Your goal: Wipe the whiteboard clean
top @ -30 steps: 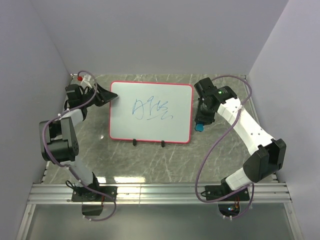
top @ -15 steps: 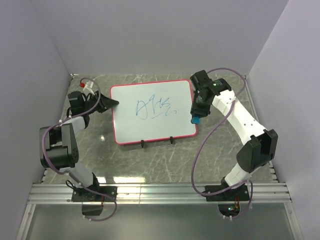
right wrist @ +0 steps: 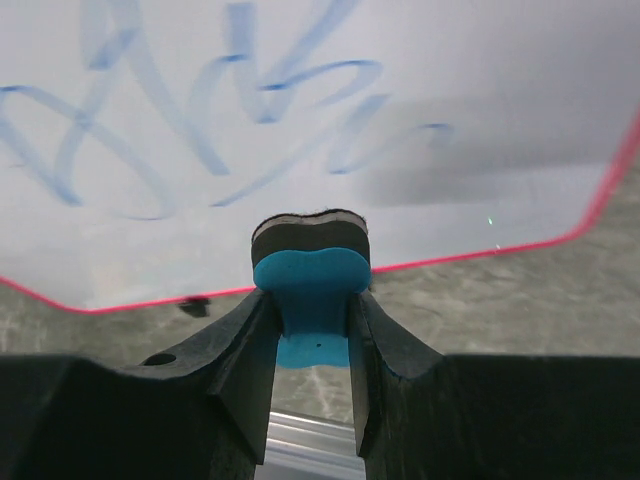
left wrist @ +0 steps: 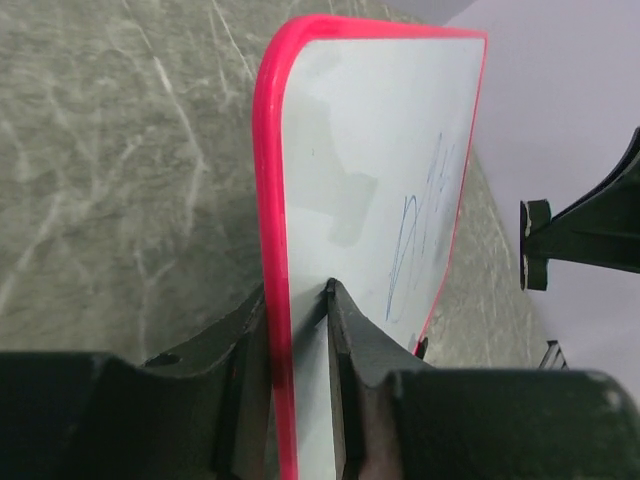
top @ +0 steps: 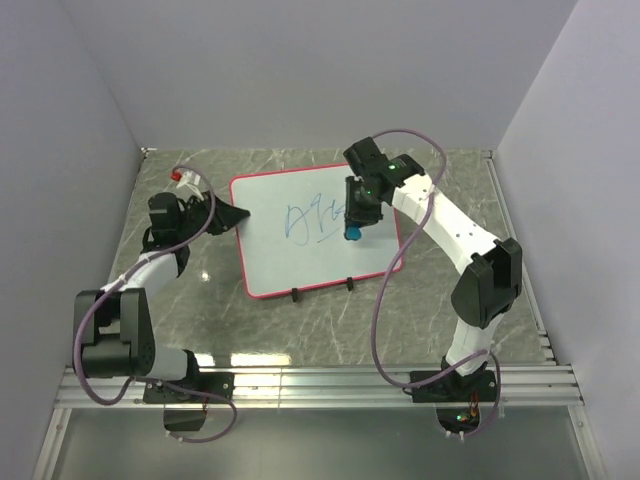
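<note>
Right arm [top: 450, 228] stretched over whiteboard [top: 290, 262] (tool [top: 352, 222] pointing down).

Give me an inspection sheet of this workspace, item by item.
Surface: grey marbled table.
Job's things: whiteboard held up skewed, blue scribbles unerased; blue eraser at their right end, contact unclear.
Clutter: nothing seen.
Grippers: left gripper clamps the board's left edge; right gripper shut on the eraser.
Cables: purple cables loop along both arms.
Surroundings: plain walls; metal rail at the near edge.
</note>
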Robot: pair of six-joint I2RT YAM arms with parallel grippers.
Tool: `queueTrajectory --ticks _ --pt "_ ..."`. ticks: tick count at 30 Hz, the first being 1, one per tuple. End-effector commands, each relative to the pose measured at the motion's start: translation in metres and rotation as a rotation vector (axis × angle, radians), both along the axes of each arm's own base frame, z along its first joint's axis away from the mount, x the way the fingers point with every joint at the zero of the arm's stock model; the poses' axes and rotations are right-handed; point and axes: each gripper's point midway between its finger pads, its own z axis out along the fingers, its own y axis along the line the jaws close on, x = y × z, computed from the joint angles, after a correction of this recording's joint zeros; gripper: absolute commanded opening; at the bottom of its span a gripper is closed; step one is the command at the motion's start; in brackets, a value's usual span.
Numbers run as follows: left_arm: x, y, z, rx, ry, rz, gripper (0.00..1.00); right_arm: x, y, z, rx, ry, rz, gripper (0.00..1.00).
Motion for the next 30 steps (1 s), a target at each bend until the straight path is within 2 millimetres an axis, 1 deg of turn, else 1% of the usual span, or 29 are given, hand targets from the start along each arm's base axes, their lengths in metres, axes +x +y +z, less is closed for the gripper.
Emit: queueTrajectory --ticks 1,2,4,5,7,8,11,12,13,14,15,16,17,18,21,22,24,25,27,28,30 --pt "-0.029 -0.028 -0.038 0.105 0.088 -0.034 0.06 0.018 0.049 0.033 0.138 -0.141 0.103 0.0" --pt "-0.037 -0.042 -0.043 0.13 0.086 -0.062 0.05 0.019 0.057 0.036 0.163 -0.149 0.118 0.0" --pt "-0.042 -0.049 -0.041 0.157 0.062 -0.053 0.02 0.023 0.071 0.039 0.192 -0.179 0.135 0.0" --pt "-0.045 -0.052 -0.046 0.166 0.07 -0.043 0.01 0.023 0.08 0.04 0.201 -0.187 0.153 0.0" --pt "-0.047 -0.054 -0.052 0.164 0.077 -0.031 0.0 0.027 0.089 0.042 0.209 -0.213 0.169 0.0" --pt "-0.049 -0.052 -0.059 0.181 0.086 -0.018 0.0 0.029 0.096 0.043 0.214 -0.218 0.18 0.0" --pt "-0.048 -0.046 -0.07 0.237 0.096 0.009 0.0 0.038 0.108 0.043 0.224 -0.234 0.189 0.0" --pt "-0.047 -0.045 -0.069 0.249 0.078 0.008 0.0 0.04 0.111 0.043 0.226 -0.238 0.189 0.0" --pt "-0.047 -0.045 -0.066 0.254 0.066 0.012 0.0 0.044 0.113 0.039 0.218 -0.238 0.187 0.0" --pt "-0.047 -0.044 -0.067 0.26 0.058 0.021 0.0 0.047 0.118 0.045 0.228 -0.253 0.189 0.0" --pt "-0.046 -0.041 -0.068 0.279 0.049 0.037 0.0 0.049 0.121 0.046 0.231 -0.259 0.191 0.0" --pt "-0.047 -0.04 -0.065 0.288 0.032 0.046 0.0 0.053 0.125 0.042 0.234 -0.258 0.191 0.0" --pt "-0.05 -0.039 -0.069 0.305 0.039 0.046 0.0 0.055 0.13 0.048 0.246 -0.274 0.196 0.0" --pt "-0.05 -0.036 -0.07 0.335 0.025 0.057 0.0 0.055 0.137 0.049 0.257 -0.283 0.205 0.0" --pt "-0.053 -0.033 -0.075 0.377 0.043 0.064 0.0 0.057 0.153 0.046 0.268 -0.295 0.218 0.0" --pt "-0.052 -0.033 -0.074 0.378 0.038 0.066 0.0 0.053 0.162 0.039 0.261 -0.287 0.233 0.0" --pt "-0.052 -0.033 -0.071 0.383 0.026 0.06 0.0 0.051 0.167 0.029 0.246 -0.289 0.237 0.0" --pt "-0.052 -0.033 -0.069 0.386 0.021 0.061 0.0 0.05 0.167 0.016 0.222 -0.275 0.225 0.0" --pt "-0.053 -0.032 -0.063 0.398 -0.003 0.055 0.0 0.052 0.164 0.003 0.201 -0.266 0.202 0.0" --pt "-0.053 -0.032 -0.061 0.406 -0.01 0.053 0.0 0.049 0.158 -0.01 0.176 -0.245 0.191 0.0" --pt "-0.053 -0.027 -0.059 0.432 -0.026 0.061 0.0 0.051 0.148 -0.021 0.14 -0.241 0.158 0.0"
